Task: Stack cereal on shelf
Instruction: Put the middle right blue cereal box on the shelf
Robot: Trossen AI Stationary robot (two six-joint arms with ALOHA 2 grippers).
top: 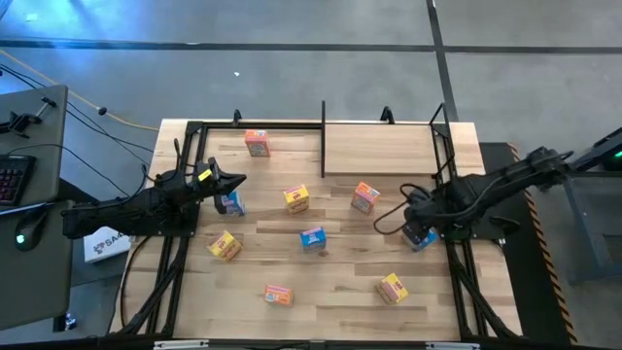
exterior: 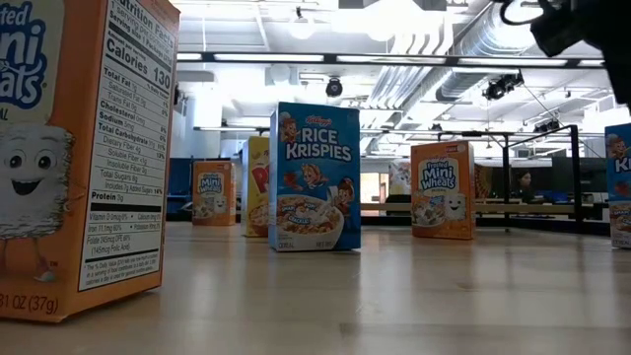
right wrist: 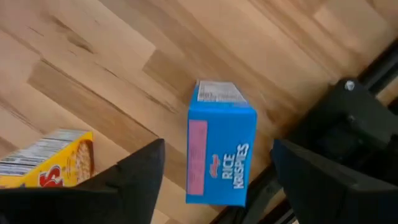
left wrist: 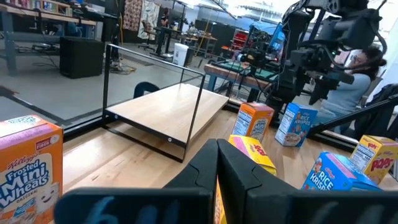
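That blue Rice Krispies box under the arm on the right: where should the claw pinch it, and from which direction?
Probably straight down from above, pinching the two broad faces of the blue Rice Krispies box. It stands upright at the table's edge, its narrow top facing the right gripper, whose open fingers already straddle it, one on each broad side.

Off-table clutter around the wooden tabletop (top: 340,282)

At nine o'clock a grey side desk (top: 34,194) carries a keyboard (top: 12,180); a white box (top: 102,245) lies beside it. A seated person (left wrist: 360,78) shows in the left wrist view.
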